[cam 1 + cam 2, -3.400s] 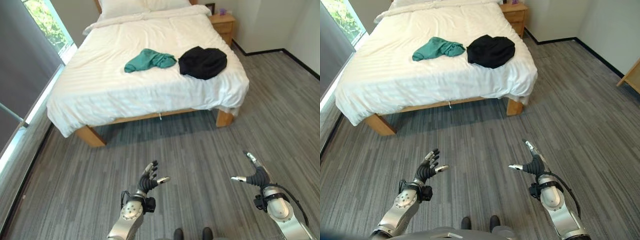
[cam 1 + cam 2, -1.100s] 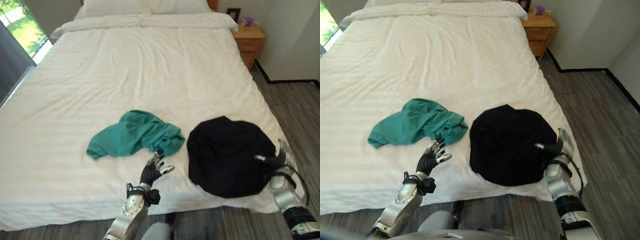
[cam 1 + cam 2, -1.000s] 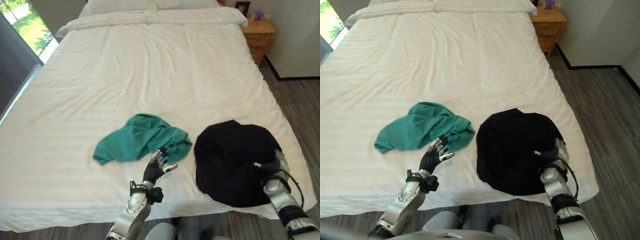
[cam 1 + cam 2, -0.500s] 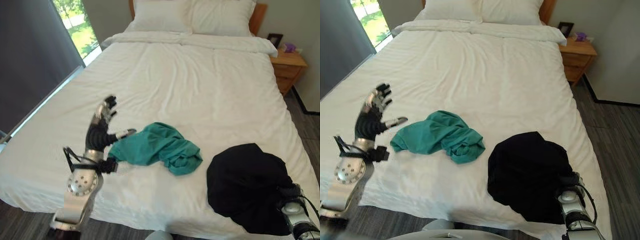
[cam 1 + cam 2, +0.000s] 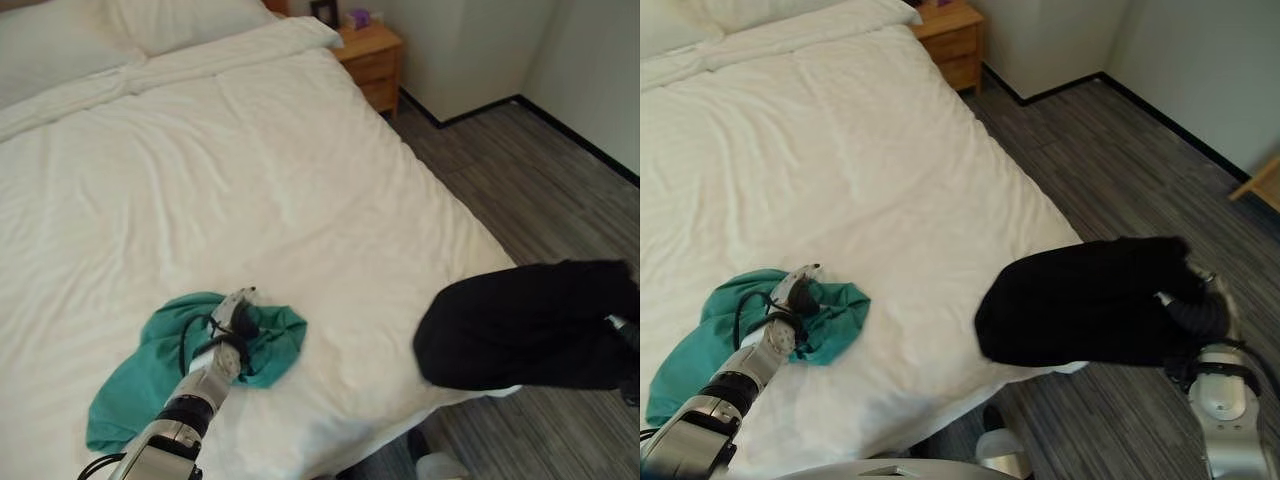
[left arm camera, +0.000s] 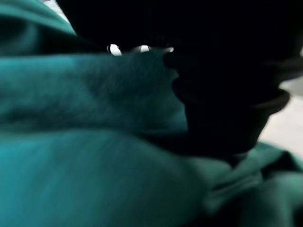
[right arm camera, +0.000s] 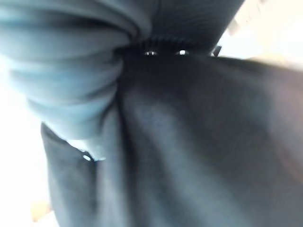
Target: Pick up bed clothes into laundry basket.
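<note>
Black cloth is up off the mattress: the black garment (image 5: 1090, 300) hangs bunched in the air past the bed's edge, over the grey floor (image 5: 1120, 130) at about 4 o'clock in the right eye view, with the right hand (image 5: 1200, 305) at its far end. Its fingers are buried in the folds there, so whether they are clenched round the cloth I cannot tell, though the garment is plainly carried from that end. Over at 8 o'clock the green garment (image 5: 150, 365) lies crumpled on the white bed (image 5: 230, 170), and the left hand (image 5: 232, 318) is over it; how its fingers stand I cannot tell (dark and smothered in cloth).

So, by my reckoning: one piece lifted, the other only being reached, and neither is in a laundry basket. Both drops are left to do.

Now the views. The two eye views give the layout: bed, floor, the wooden nightstand (image 5: 370, 55) at 12 o'clock, both arms. The left wrist view adds teal fabric (image 6: 94, 151) pressed right up against a dark shape, so the contact is real. The right wrist view has black fabric (image 7: 199, 142) draped right across it, confirming the cloth is right against that hand.
</note>
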You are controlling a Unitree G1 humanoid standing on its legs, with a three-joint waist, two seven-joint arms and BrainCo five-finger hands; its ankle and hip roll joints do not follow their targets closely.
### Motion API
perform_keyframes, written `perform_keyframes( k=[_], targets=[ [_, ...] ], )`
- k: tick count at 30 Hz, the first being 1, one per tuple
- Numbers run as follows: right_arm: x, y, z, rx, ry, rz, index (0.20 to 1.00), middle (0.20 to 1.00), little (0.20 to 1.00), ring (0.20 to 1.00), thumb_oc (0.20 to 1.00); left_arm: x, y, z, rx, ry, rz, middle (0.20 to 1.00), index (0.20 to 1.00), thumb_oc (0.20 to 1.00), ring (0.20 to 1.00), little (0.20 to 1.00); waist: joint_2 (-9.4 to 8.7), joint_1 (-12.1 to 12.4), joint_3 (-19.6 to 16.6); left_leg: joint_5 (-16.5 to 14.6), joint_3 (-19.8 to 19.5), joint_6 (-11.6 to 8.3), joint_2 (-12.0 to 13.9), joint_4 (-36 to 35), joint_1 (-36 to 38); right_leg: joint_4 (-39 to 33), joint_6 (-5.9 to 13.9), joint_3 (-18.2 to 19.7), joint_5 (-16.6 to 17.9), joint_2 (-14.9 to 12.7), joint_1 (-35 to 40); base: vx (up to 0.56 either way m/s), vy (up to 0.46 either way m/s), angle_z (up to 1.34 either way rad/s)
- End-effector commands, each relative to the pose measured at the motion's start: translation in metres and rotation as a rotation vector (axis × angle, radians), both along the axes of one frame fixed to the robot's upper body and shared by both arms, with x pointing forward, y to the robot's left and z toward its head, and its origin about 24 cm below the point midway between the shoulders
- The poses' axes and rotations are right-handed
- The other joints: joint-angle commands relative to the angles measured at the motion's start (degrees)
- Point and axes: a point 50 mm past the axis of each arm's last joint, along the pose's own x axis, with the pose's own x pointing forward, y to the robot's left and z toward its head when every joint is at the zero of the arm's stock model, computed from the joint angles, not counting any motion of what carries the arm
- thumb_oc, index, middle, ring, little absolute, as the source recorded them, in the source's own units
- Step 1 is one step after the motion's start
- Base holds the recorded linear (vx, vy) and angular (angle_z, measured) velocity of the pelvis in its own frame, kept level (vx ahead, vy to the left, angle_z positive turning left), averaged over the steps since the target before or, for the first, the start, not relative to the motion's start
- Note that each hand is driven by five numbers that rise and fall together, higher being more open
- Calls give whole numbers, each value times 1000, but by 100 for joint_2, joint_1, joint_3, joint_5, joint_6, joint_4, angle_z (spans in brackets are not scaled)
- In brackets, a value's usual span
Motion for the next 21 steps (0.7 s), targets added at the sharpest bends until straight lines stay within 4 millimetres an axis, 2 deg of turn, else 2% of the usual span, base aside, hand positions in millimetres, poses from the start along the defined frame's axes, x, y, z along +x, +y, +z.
perform_keyframes(
  k=[1,2,3,4,5,7,10,12,13,14,15,16,17,18,19,20,21],
  targets=[
    [8,22,72,-225,-276,192,200,200,200,200,200,-18,12,-23,150,228,19,1000,1000,1000,1000,1000,-135,251,-287,-521,306,-231,294,73,183,116,582,-48,52,-439,63,31,86,-31],
    [8,22,72,-228,-275,191,200,200,200,200,200,-18,11,-23,148,228,18,1000,1000,1000,1000,1000,-122,256,-281,-525,312,-229,292,73,191,116,585,-42,51,-441,68,25,87,-35],
    [6,25,85,-270,-310,207,200,200,200,200,200,-32,15,-34,161,322,20,1000,1000,1000,1000,1000,-141,178,-294,-542,349,-216,289,73,224,133,591,-13,70,-451,69,18,53,-26],
    [5,25,85,-272,-308,206,200,200,200,200,200,-32,14,-35,159,324,17,827,827,827,827,827,-129,183,-292,-547,350,-214,287,73,232,132,594,-12,67,-453,76,26,115,-18],
    [3,26,96,-303,-337,215,200,200,200,200,200,-45,10,-48,158,434,-21,200,200,200,200,200,-131,101,-297,-574,376,-198,271,73,267,139,608,3,89,-469,79,19,99,-7],
    [0,26,103,-328,-352,205,200,200,200,200,200,-54,7,-55,160,493,-56,200,200,200,200,200,-106,29,-309,-608,402,-179,245,73,291,139,628,38,105,-491,64,37,120,2],
    [-1,27,113,-376,-384,196,200,200,200,200,200,-43,16,-44,194,466,-76,200,200,200,200,200,-88,-43,-292,-627,450,-150,212,73,282,168,659,79,133,-511,0,7,80,-2],
    [-7,26,125,-426,-448,160,200,200,200,200,200,-2,40,7,255,268,-57,200,200,200,200,200,-96,-169,-191,-609,518,-137,182,73,180,235,698,130,213,-503,-155,-75,56,-11],
    [-8,26,125,-425,-449,159,200,200,200,200,200,-1,41,7,256,268,-58,200,200,200,200,200,-101,-163,-190,-608,520,-137,182,73,178,239,698,132,212,-503,-160,-77,26,-11],
    [-12,24,128,-434,-477,143,200,200,200,200,200,16,54,37,277,143,-29,200,200,200,200,200,-105,-177,-133,-601,538,-123,187,73,136,242,709,132,213,-494,-214,-187,3,-17],
    [-18,23,132,-447,-541,101,200,200,200,200,200,40,66,92,312,-80,-20,200,200,200,200,200,-111,-140,36,-549,665,-103,235,73,15,390,751,-74,324,-478,-440,-273,-19,-21],
    [-22,20,132,-444,-566,70,200,200,200,200,200,51,72,134,344,-239,-20,200,200,200,200,200,-57,-13,102,-540,840,-108,319,73,-57,519,769,-547,295,-532,-498,-311,-42,-41],
    [-25,19,129,-428,-579,45,200,200,200,200,200,55,77,176,374,-386,-36,200,200,200,200,200,-11,134,150,-485,972,-115,403,73,-111,695,725,-995,196,-549,-519,-259,-38,-106],
    [-27,19,122,-405,-580,27,200,200,200,200,200,49,80,207,396,-506,-48,200,200,200,200,200,-36,228,193,-378,1088,-128,487,73,-164,892,664,-1290,84,-542,-558,-214,13,-129],
    [-28,18,118,-402,-570,7,200,200,200,200,200,41,83,237,418,-622,-58,200,200,200,200,200,4,401,186,-351,1251,-127,588,73,-169,1110,640,-1655,-87,-590,-508,-192,19,-116],
    [-28,18,113,-398,-554,-3,200,200,200,200,200,31,82,252,413,-714,-67,200,200,200,200,200,-27,576,185,-314,1388,-136,655,73,-169,1294,582,-1886,-232,-624,-453,-120,17,-48],
    [-28,19,113,-399,-555,2,200,200,200,200,200,27,83,251,413,-713,-62,200,200,200,200,200,-30,564,193,-271,1413,-138,661,73,-173,1312,562,-1875,-215,-622,-476,-190,5,-76]
  ],
)
